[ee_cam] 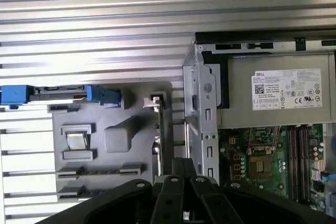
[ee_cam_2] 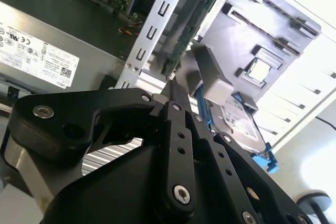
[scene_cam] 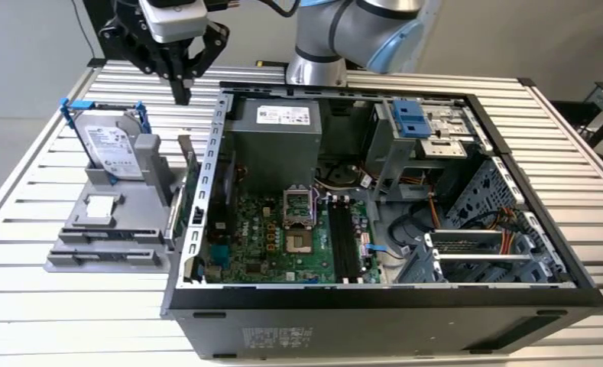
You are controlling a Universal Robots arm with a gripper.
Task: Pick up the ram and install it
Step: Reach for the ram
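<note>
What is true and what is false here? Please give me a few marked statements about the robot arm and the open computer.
1. The computer case lies open, and its motherboard is showing. True.
2. The gripper holds the ram. False: the ram stands on edge in the grey holder, and the gripper is above it, not touching.
3. A hard drive stands in that holder. True.
4. The holder sits inside the case. False: it sits on the table beside the case, at the exterior view's left.
</note>
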